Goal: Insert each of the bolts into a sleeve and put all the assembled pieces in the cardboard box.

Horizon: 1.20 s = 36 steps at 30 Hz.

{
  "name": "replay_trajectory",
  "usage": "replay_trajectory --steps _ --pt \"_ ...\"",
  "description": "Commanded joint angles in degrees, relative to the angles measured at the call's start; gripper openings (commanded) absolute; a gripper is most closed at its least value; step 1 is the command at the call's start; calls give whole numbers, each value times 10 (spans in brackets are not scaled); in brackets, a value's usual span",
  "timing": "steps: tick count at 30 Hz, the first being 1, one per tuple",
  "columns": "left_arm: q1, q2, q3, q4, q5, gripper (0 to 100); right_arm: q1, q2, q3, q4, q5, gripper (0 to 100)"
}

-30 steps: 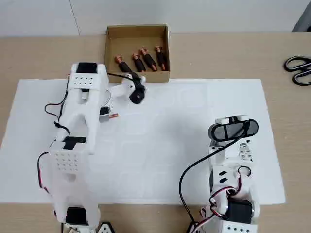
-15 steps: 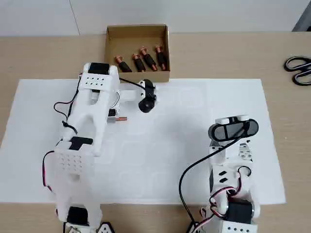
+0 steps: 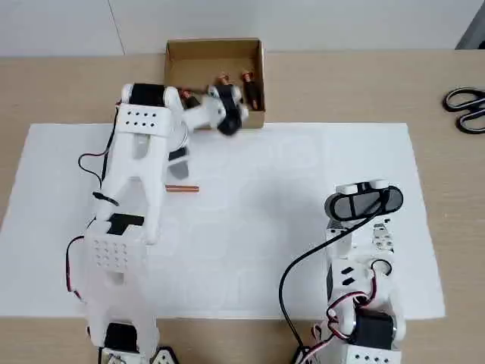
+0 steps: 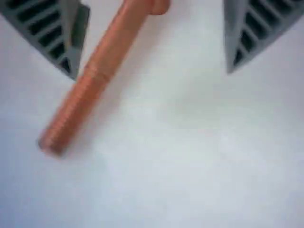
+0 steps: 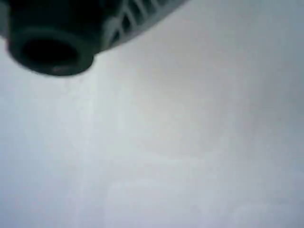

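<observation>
Bolt (image 4: 95,76) on white sheet (image 4: 190,156) | left fingers (image 4: 47,28) wide over it | cardboard box (image 3: 214,47) near, scissors (image 3: 464,108) well apart

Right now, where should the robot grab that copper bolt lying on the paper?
Grab the copper bolt on its smooth shank near the head, coming straight down from above. It lies flat on the white paper, and the open left gripper has a finger on each side. That probably leaves the threaded end free for the sleeve.

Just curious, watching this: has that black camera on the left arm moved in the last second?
Yes. The black camera swung from over the white sheet to the front wall of the cardboard box.
</observation>
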Motion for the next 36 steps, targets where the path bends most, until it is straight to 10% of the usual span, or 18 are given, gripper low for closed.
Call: replay_trajectory --steps 1,7,16,36 --pt "-6 -13 -32 11 269 195 4 -9 -4 -14 -4 5" --pt "-26 -13 -19 11 699 141 3 -9 -4 -15 -4 5" --pt "-50 -13 23 12 1038 55 3 -9 -4 -15 -4 5" --pt "-33 -208 211 11 1230 262 3 -9 -4 -15 -4 5"
